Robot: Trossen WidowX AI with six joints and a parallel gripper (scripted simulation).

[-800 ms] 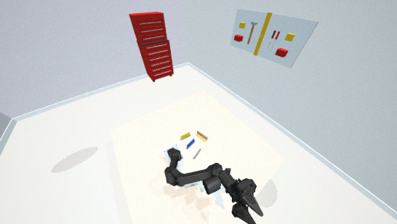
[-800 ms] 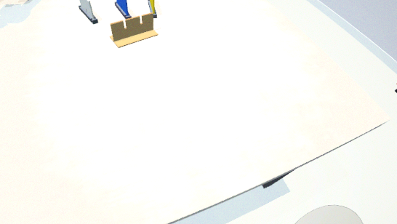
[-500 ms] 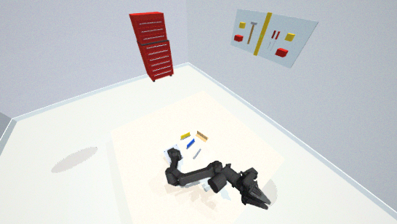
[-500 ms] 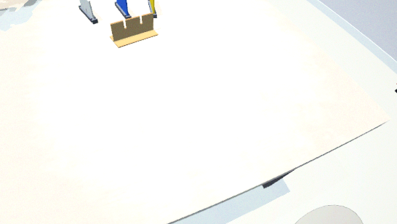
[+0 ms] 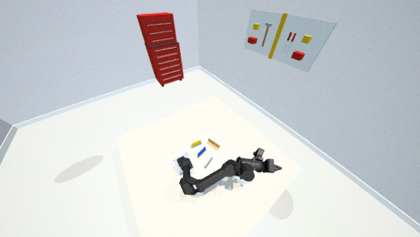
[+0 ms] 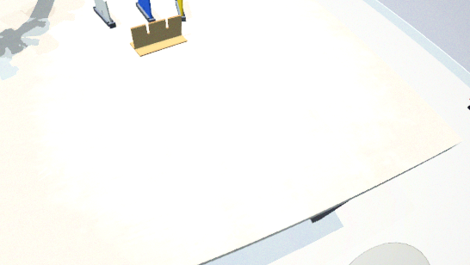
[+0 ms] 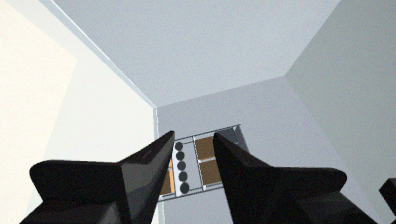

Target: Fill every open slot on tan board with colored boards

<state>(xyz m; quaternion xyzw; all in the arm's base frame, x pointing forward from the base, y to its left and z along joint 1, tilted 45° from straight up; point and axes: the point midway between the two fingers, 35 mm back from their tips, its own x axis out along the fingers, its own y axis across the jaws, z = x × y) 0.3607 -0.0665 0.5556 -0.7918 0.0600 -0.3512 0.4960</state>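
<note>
Beyond the pincer [image 5: 281, 168] [image 7: 194, 136], half open on nothing, toward the room's back corner: blue board [image 5: 201, 151] [image 6: 145, 9], upright in holder between gray [image 5: 208, 162] [image 6: 102, 12] and yellow [image 5: 196, 143] [image 6: 180, 9], long axis slanting across the tan board's [image 5: 213, 144] [image 6: 157, 33].

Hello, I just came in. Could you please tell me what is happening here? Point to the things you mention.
The robot arm's gripper [image 5: 280, 168] [image 7: 194, 136] is partly open, holds nothing, and points away from the boards. The tan board [image 5: 213, 145] [image 6: 157, 35] stands with two open slots. The yellow [image 5: 196, 144] [image 6: 180, 8], blue [image 5: 201, 151] [image 6: 145, 8] and grey [image 5: 208, 162] [image 6: 102, 9] boards are apart from it; no slot is filled.
</note>
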